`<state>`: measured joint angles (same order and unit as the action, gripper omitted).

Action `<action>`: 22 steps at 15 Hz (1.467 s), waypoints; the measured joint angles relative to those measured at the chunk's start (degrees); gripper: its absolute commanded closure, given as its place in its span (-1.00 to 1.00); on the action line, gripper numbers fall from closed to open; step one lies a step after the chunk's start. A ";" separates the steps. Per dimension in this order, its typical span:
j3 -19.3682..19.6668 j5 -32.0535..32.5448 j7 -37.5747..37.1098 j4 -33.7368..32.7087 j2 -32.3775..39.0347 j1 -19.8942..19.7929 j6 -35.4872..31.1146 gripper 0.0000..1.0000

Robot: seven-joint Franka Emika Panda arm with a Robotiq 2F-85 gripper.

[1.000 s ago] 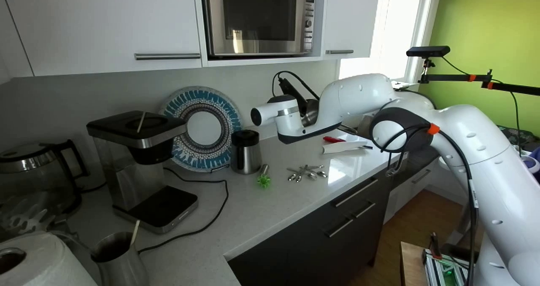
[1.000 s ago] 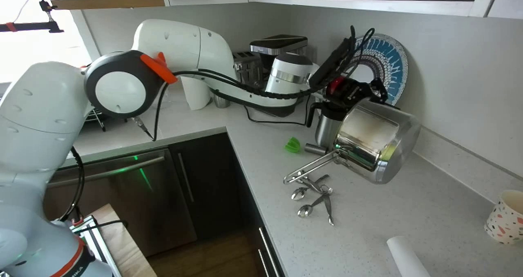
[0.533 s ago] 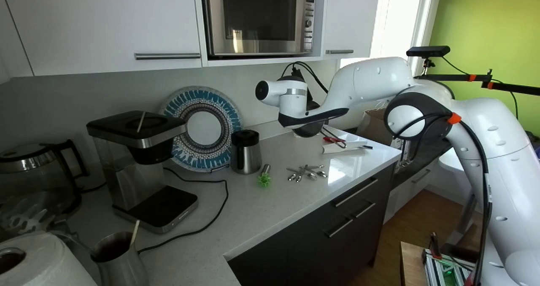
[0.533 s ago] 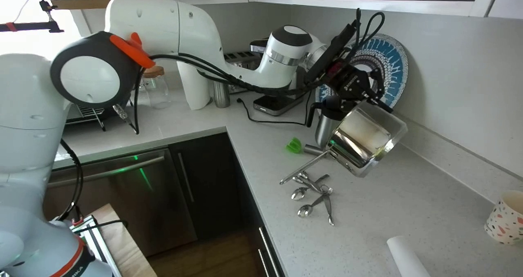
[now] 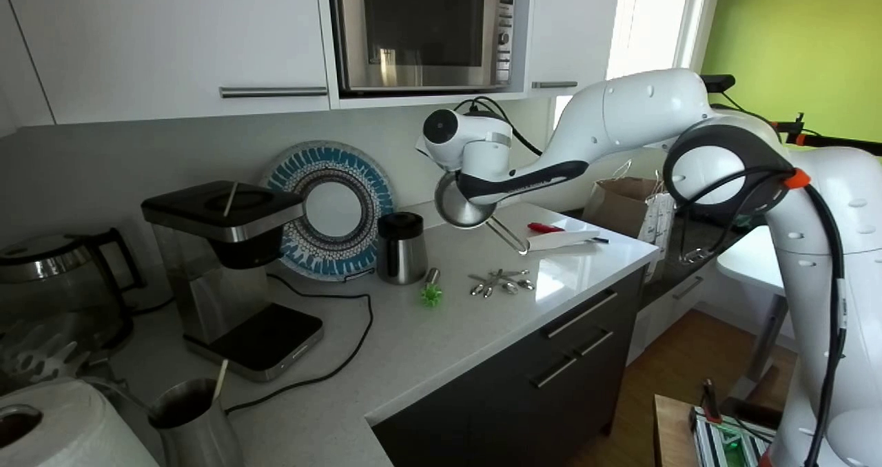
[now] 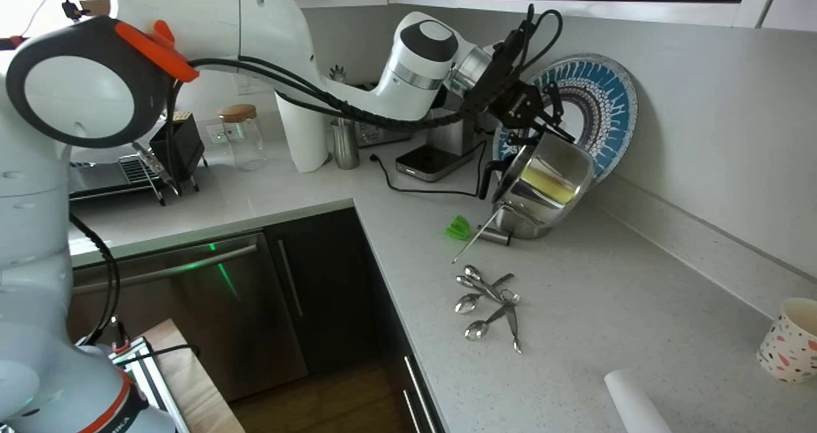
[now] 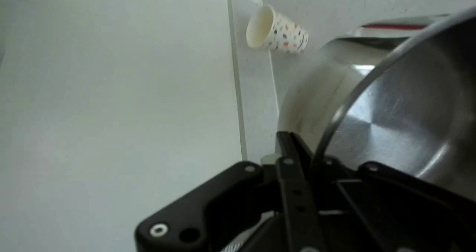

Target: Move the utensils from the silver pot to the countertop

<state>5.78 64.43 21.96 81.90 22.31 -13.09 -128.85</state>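
Note:
The utensils, several small silvery spoons (image 5: pixel 503 282) (image 6: pixel 490 305), lie in a loose crossed cluster on the light grey countertop (image 5: pixel 413 350) (image 6: pixel 600 324) in both exterior views. My gripper (image 6: pixel 552 133) is shut on the rim of the silver pot (image 6: pixel 555 197) and holds it tilted above the countertop, behind the utensils. The pot also shows in an exterior view (image 5: pixel 463 204), with its wire handle pointing down. In the wrist view the fingers (image 7: pixel 293 136) pinch the rim of the pot (image 7: pixel 394 133). The visible part of its inside holds nothing; its right side is dark and cut off.
A dark-topped canister (image 5: pixel 402 250) and a green brush (image 5: pixel 431 293) (image 6: pixel 457 227) stand near the pot. A blue patterned plate (image 5: pixel 331 209) leans on the wall. A coffee machine (image 5: pixel 234 274), a speckled cup (image 6: pixel 788 340) and a white roll (image 6: pixel 635 401) are on the countertop.
The arm has moved sideways, carrying the pot away from the utensils toward the plate. The pot's tilt has changed. The utensils stay in place.

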 measured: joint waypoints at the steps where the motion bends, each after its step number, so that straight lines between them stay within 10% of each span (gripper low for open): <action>1: -0.55 -0.03 -0.08 1.65 -1.62 0.75 -2.48 0.98; 11: -3.51 -2.46 1.75 14.14 -11.92 4.00 -18.35 0.98; 15: -5.17 -18.62 9.27 16.38 -11.09 2.58 -21.83 0.98; 22: -28.16 -51.81 34.88 18.13 -11.02 -16.17 -17.20 0.98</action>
<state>-22.39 12.62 56.84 100.03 11.29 -29.25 -146.05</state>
